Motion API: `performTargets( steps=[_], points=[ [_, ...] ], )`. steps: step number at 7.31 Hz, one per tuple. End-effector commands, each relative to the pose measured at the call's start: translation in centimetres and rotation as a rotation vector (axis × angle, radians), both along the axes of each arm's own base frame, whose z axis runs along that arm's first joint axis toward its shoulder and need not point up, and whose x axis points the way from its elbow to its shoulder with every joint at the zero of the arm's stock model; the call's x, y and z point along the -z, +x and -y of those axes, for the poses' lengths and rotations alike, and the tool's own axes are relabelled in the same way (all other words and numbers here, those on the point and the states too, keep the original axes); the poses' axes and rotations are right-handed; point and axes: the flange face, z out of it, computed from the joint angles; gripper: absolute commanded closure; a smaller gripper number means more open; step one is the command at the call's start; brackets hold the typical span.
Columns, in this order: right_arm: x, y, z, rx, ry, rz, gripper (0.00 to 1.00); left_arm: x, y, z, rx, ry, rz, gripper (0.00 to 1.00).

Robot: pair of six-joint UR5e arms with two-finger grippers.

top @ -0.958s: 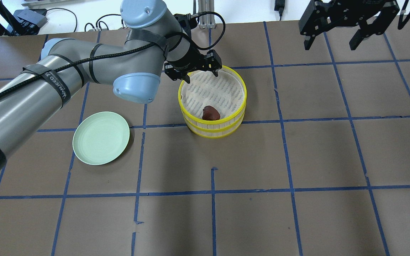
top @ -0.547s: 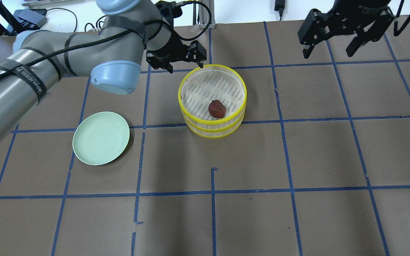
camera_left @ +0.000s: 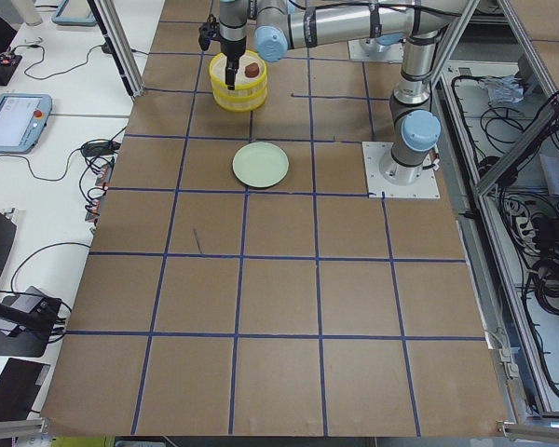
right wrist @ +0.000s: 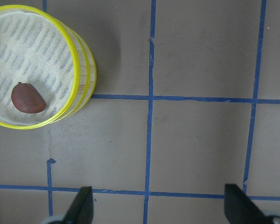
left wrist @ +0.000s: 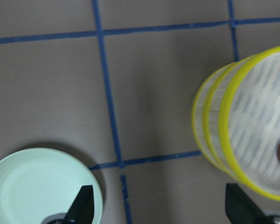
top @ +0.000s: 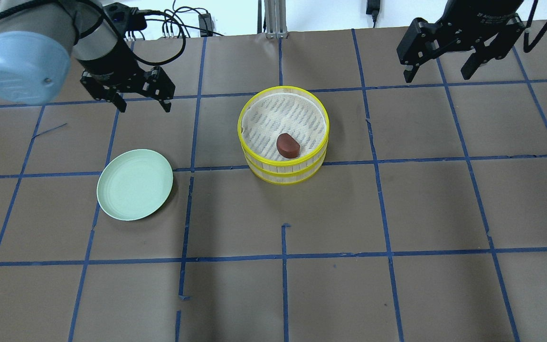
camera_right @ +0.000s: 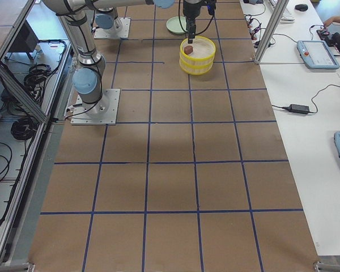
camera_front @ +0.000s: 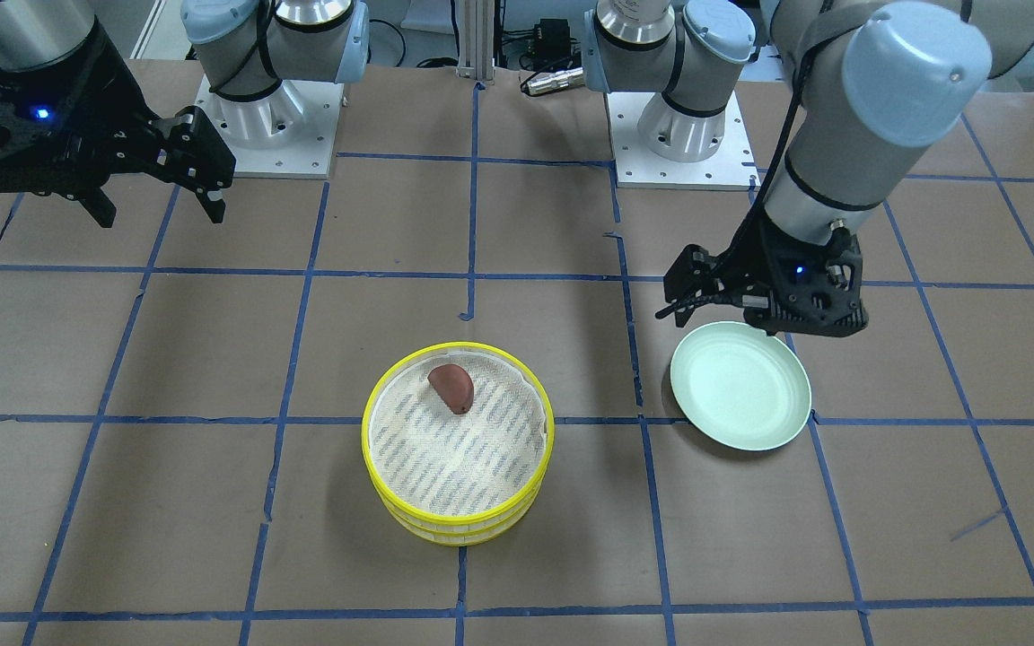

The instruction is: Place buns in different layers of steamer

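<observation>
The steamer (top: 284,167) stands near the middle of the brown surface (top: 397,213), which is crossed by blue tape lines (top: 378,164). It is a stack of two yellow-rimmed tiers, one set squarely on the other. A whitish woven liner (top: 283,114) covers the floor of the top tier.

The brown bun (top: 288,145) lies on that liner in the top tier, close to the rim on the robot's side and a little to the right of the middle. Nothing touches it. The top tier covers the lower one, so what the lower tier holds cannot be told from any view.

The left hand (top: 144,105) hangs raised above the surface on the steamer's left side, well apart from it. Its fingers are spread wide and hold nothing. In the left wrist view the two fingertips (left wrist: 83,205) sit at the bottom corners with bare surface between them. The plate shows under the left one and the blurred steamer at the right edge.

A pale green plate (top: 135,184) lies flat on the surface to the left of the steamer, apart from it. In the front-facing view the left hand shows just over the plate's robot-side edge.

The right hand (top: 437,76) hangs raised over the far right part of the surface, well apart from the steamer. It too is spread wide with nothing between its fingers. Its wrist view looks straight down on bare surface and tape lines, with the steamer and brown bun in the upper left corner.
</observation>
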Motion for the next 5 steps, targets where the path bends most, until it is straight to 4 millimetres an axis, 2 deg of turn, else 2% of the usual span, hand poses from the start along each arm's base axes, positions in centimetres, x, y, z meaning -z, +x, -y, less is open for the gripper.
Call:
performTargets(
  steps=[1, 5],
  points=[
    [0.18, 0.03, -0.21, 0.005, 0.003, 0.001, 0.00, -1.13, 0.64, -1.72, -0.001, 0.024, 0.015, 0.00],
    [-0.36, -0.02, -0.48, 0.010, -0.014, -0.005, 0.00, -0.86, 0.69, -1.91, 0.001, 0.028, 0.013, 0.00]
  ],
)
